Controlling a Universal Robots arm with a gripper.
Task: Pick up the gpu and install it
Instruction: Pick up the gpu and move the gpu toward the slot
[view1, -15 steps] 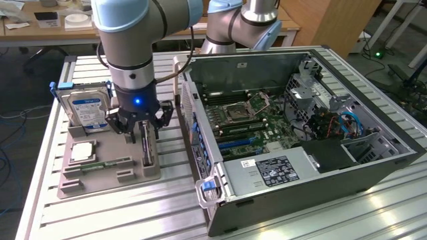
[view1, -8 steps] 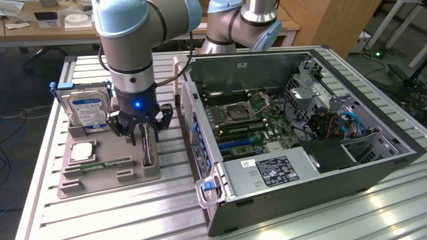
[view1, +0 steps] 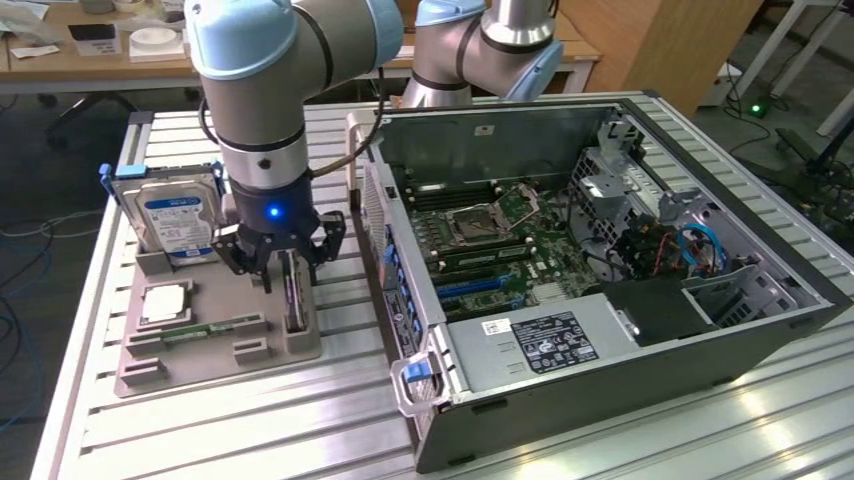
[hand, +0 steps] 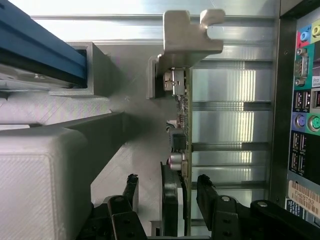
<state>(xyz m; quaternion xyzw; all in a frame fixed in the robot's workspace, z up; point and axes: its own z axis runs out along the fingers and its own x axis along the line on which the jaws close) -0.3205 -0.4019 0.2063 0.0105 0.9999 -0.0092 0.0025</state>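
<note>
The gpu stands on its long edge in a slot at the near right corner of the grey parts tray. My gripper hangs straight over it, open, with one finger on each side of the card. In the wrist view the gpu runs edge-on away from the camera and ends in its metal bracket. The gripper straddles the card's middle, and a gap shows between each black fingertip and the card.
In the tray, a blue-labelled hard drive stands at the back, with a CPU and a memory stick in front of it. The opened computer case lies on the exterior view's right, motherboard exposed, its rear ports close beside the tray.
</note>
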